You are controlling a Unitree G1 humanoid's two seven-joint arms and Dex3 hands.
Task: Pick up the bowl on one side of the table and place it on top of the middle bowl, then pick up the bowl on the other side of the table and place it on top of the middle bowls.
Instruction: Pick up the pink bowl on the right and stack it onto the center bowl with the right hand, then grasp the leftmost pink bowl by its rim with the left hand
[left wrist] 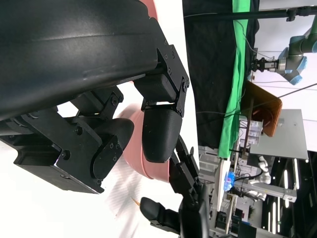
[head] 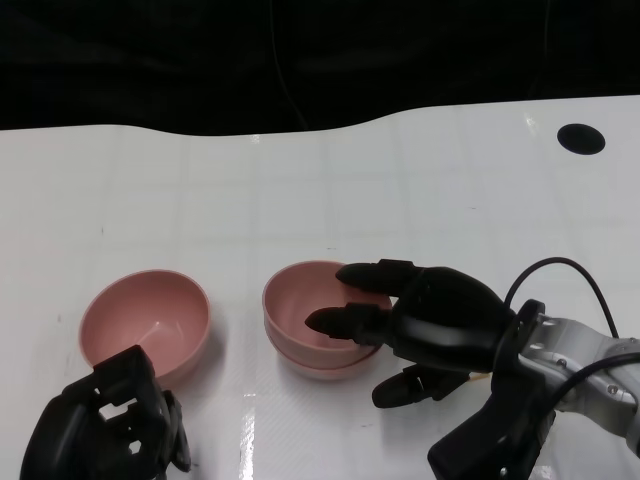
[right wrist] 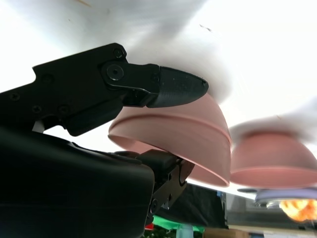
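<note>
Bowls first: two pink ones are nested at the middle of the white desk (head: 450,170), the top bowl (head: 310,305) sitting inside the lower bowl (head: 325,366), whose rim peeks out beneath it. Right hand (head: 425,320) is on that stack, upper fingers (head: 375,272) reaching across the far rim and more fingers dipping inside the near rim, but it is open, with the top bowl's wall not pinched between them. The right wrist view backs that up: a black fingertip (right wrist: 181,87) by the outer wall, another part of the hand under the rim. Over on the robot's left, the side bowl (head: 145,322) stands upright on the desk, apart from the stack. Left hand (head: 105,425) sits low, just in front of that bowl, fingers curled inward and holding nothing. In the left wrist view its fingers (left wrist: 158,131) hang close to pink bowl wall, contact unclear. A dark round hole (head: 581,138) marks the desk's far right.
</note>
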